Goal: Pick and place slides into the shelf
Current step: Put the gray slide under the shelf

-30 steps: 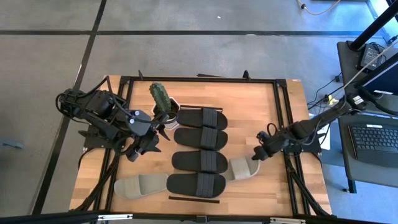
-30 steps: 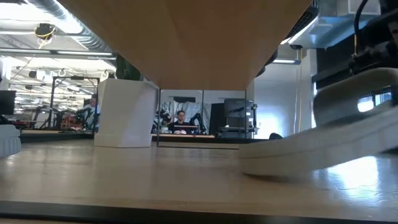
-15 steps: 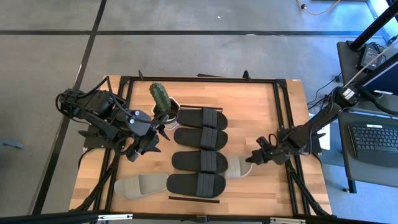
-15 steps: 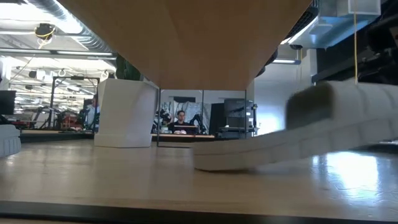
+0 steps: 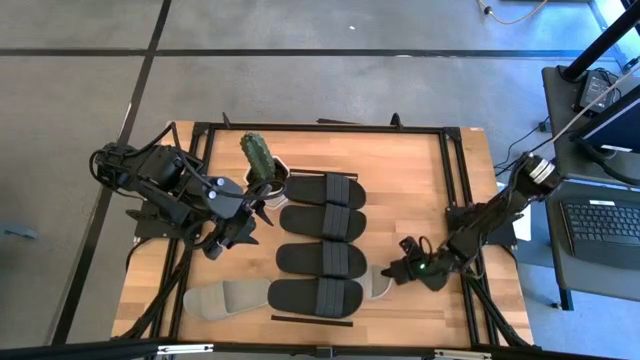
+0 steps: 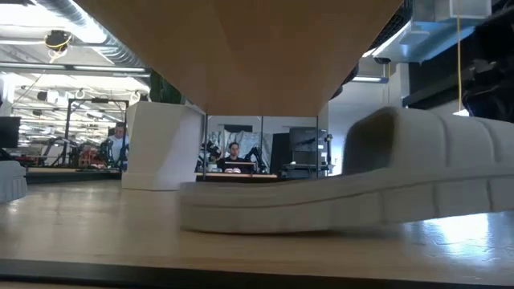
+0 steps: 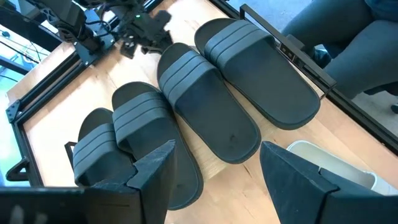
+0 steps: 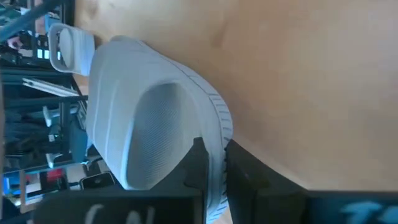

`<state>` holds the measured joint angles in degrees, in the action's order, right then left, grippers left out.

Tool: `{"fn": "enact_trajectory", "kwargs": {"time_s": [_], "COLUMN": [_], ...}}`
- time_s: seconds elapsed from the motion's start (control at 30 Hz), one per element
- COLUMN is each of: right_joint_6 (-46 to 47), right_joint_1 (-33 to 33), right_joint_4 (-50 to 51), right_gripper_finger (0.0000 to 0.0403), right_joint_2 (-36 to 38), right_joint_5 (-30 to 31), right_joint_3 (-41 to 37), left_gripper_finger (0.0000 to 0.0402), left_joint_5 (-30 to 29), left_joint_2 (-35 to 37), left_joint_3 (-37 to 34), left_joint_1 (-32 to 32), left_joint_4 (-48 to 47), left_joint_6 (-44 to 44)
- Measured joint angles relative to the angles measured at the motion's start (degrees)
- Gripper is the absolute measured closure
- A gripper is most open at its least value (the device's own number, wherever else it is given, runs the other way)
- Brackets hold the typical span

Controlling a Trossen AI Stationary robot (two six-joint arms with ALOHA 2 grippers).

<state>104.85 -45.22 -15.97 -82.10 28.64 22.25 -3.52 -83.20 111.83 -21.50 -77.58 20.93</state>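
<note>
Four black slides [image 5: 320, 222]: I see them stacked in a column on the raised shelf [image 5: 385, 175], straps across, unchanged since a second ago.
Grey-beige slide, right [image 5: 377, 282]: I have it pinched at its edge in the right gripper; a second ago it lay in the open to the right of the black column, now most of it is tucked beneath the shelf beside the lowest black slide [image 5: 315, 296]. From the low view it stretches wide across the table [image 6: 120, 233] under the shelf panel, sole down, strap [image 6: 418, 140] arched up.
Grey-beige slide, left [image 5: 225, 298]: lies at the near-left of the table, partly under the shelf, unmoved.
Right gripper [image 5: 402, 271]: it has travelled left and toward the near edge; fingers [image 8: 198, 163] narrow, clamped on the slide's rim.
Left gripper [image 5: 252, 214]: parked at the left of the black slides, near the potted cactus [image 5: 258, 156], same place as before; fingers [image 7: 152, 171] spread wide, holding nothing.
Thin black bar [image 5: 312, 320]: marks the shelf's near end, just past the lowest black slide.
</note>
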Motion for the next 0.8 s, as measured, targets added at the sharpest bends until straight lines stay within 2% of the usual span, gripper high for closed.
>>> {"fn": "enact_trajectory", "kwargs": {"time_s": [0.4, 0.8], "right_joint_6": [-0.44, -6.16], "right_joint_1": [0.78, 2.29], "right_joint_4": [0.38, 1.33], "right_gripper_finger": [0.0367, 0.0362], "right_joint_2": [-18.27, -20.07], "right_joint_5": [1.25, 3.08], "right_joint_3": [13.21, 16.60], "left_gripper_finger": [0.0180, 0.0180], "left_joint_5": [0.01, 0.18], "left_joint_2": [-0.04, -0.04], "left_joint_3": [0.00, -0.01], "left_joint_1": [0.00, -0.01], "left_joint_4": [0.00, 0.00], "left_joint_6": [0.02, 0.02]}}
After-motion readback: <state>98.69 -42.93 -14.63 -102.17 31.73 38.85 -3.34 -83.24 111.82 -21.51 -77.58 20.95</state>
